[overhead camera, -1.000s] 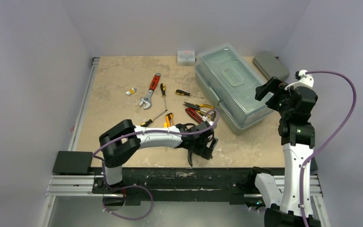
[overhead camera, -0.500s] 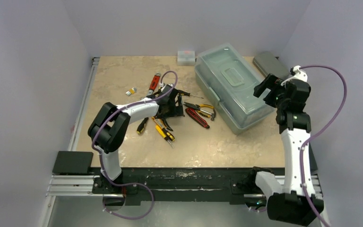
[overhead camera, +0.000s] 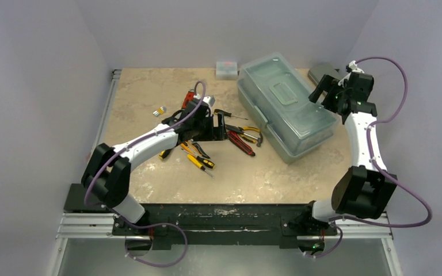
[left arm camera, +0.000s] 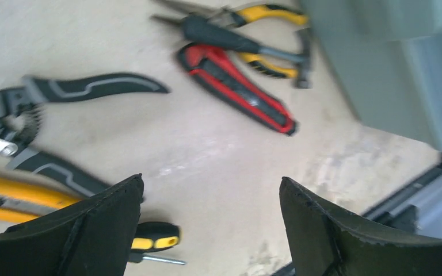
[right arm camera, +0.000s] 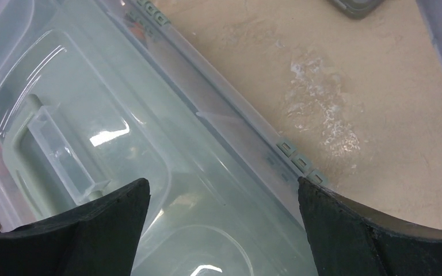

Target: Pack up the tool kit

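Note:
The sage-green toolbox [overhead camera: 282, 103] stands at the back right with its translucent lid [right arm camera: 121, 126] down and its handle [right arm camera: 34, 144] flat. My right gripper [overhead camera: 320, 95] hovers open over the lid's right edge [right arm camera: 223, 181], holding nothing. Loose tools lie left of the box: a red utility knife [overhead camera: 240, 144] [left arm camera: 236, 89], yellow-handled pliers [overhead camera: 248, 132] [left arm camera: 265, 14], black-handled pliers [left arm camera: 92, 86] and a yellow-and-black screwdriver [overhead camera: 198, 162] [left arm camera: 149, 237]. My left gripper [overhead camera: 214, 127] hangs open above bare table among them [left arm camera: 210, 180], with nothing between its fingers.
A small white box [overhead camera: 227, 69] sits at the back edge and a grey pad [overhead camera: 322, 72] [right arm camera: 357, 7] lies behind the toolbox. A red-handled wrench [overhead camera: 189, 98] and small bits [overhead camera: 160, 111] lie behind my left arm. Walls close in on three sides.
My left arm swung from the front edge back over the loose tools in the middle. The right gripper moved farther back along the toolbox's right side. Both stayed open.

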{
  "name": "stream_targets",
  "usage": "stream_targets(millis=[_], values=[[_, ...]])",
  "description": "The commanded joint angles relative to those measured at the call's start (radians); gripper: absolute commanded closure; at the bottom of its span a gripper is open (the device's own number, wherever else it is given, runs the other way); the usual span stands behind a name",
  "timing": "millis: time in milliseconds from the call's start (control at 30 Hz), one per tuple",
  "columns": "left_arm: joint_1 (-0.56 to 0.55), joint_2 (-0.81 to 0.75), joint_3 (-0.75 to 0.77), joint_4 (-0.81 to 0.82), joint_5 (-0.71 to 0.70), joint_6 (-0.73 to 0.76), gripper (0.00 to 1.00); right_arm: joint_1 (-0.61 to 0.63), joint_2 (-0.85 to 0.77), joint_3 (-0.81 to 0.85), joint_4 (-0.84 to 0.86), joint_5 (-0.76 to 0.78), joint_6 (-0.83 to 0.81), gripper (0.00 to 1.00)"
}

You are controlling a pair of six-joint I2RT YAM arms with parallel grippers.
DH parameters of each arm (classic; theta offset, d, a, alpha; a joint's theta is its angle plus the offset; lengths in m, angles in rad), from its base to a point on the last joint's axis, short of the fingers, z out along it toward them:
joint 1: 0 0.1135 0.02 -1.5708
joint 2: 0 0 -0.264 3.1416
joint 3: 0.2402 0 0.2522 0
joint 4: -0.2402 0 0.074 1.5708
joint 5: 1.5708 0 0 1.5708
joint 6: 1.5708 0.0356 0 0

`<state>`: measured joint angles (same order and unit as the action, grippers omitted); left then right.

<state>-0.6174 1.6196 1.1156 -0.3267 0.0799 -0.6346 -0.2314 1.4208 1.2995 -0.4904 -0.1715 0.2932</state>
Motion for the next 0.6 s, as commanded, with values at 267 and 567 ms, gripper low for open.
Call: stream_targets(millis=[267,567], values=[[-0.004,-0.043,-0.029,0.252,0.241,-0.115,0.09,0.075,-0.274,-0.34,-0.001,-0.218,0.034,0.06],[0.011,-0.038,-0.018,0.355,0.273,-0.168,0.07,0.09,-0.527,-0.379,-0.074,-0.139,0.054,0.06]])
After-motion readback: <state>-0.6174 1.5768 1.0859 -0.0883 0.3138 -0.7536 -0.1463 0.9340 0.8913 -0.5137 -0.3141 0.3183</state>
